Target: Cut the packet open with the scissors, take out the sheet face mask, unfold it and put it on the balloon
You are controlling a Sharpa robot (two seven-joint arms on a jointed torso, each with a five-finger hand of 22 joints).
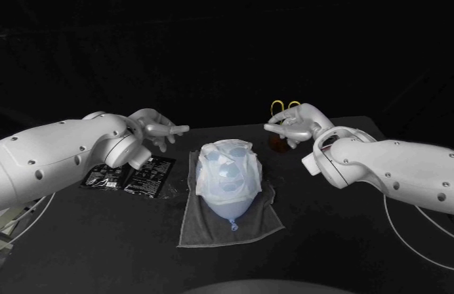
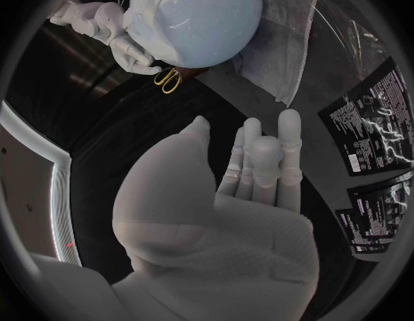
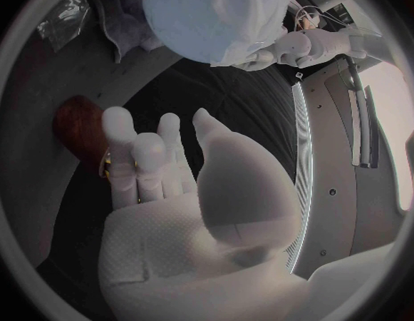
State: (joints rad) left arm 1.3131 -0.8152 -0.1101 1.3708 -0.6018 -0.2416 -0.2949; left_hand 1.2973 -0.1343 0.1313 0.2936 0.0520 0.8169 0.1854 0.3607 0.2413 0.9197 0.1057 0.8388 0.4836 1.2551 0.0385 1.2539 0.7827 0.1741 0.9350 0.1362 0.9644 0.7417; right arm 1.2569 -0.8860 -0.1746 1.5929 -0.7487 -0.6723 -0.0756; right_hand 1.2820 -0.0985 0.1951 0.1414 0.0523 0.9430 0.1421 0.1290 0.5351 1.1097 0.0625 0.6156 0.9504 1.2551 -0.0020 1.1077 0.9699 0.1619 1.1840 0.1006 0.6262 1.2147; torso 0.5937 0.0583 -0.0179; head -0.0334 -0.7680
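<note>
A pale blue balloon (image 1: 230, 188) lies on a grey towel (image 1: 230, 225) in the middle of the table, with the white sheet mask (image 1: 227, 157) draped over its far, rounded end. My left hand (image 1: 157, 127) hovers just left of that end, fingers apart and holding nothing. My right hand (image 1: 294, 125) hovers just right of it, also empty. The left wrist view shows the left hand (image 2: 256, 167) with straight fingers, the balloon (image 2: 207, 18) beyond it and the right hand (image 2: 104, 23) at its side. The scissors' yellow handles (image 1: 284, 104) lie behind the right hand. Black packet pieces (image 1: 130, 174) lie at the left.
A brown object (image 1: 282, 147) sits on the table beneath my right hand, also seen as the brown object (image 3: 78, 125) in the right wrist view. The towel (image 2: 280, 64) spreads under the balloon. The packet pieces (image 2: 371, 121) lie flat near my left arm.
</note>
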